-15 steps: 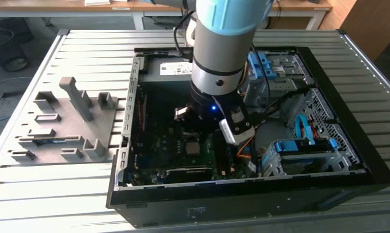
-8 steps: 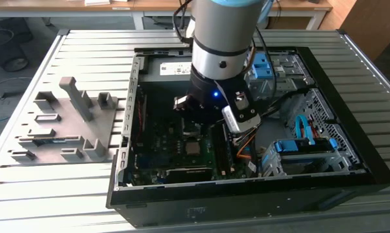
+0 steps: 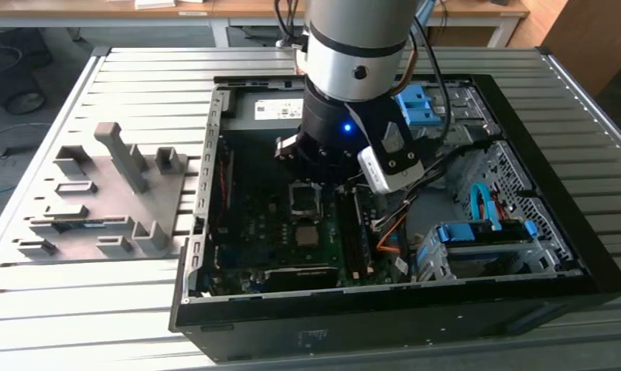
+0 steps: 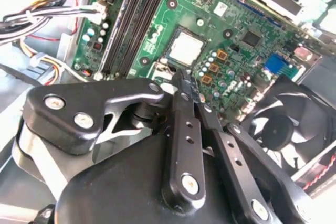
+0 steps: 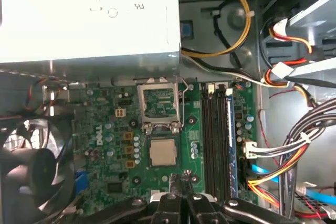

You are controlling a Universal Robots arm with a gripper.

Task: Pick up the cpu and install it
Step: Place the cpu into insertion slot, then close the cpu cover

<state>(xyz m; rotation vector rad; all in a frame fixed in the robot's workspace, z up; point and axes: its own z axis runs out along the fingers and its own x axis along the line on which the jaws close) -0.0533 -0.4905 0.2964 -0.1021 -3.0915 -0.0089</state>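
Note:
The cpu (image 5: 163, 152) is a small silvery square lying flat in its socket on the green motherboard (image 5: 113, 145); it also shows in the second wrist view (image 4: 185, 47) and in the exterior view (image 3: 306, 236). The socket's metal frame (image 5: 159, 103) stands flipped open just beyond the chip. My gripper (image 5: 181, 180) hovers above the board a short way from the cpu, its black fingers (image 4: 185, 129) pressed together with nothing held. In the exterior view the arm's wrist (image 3: 352, 147) hangs inside the open computer case (image 3: 557, 255).
A grey power-supply box (image 5: 89, 14) sits beyond the socket. A black fan (image 5: 31, 169) lies to one side, memory slots (image 5: 215, 129) and bundled cables (image 5: 294, 150) to the other. Blue drive bays (image 3: 480, 236) are at the exterior view's right, a grey fixture plate (image 3: 104, 201) at its left.

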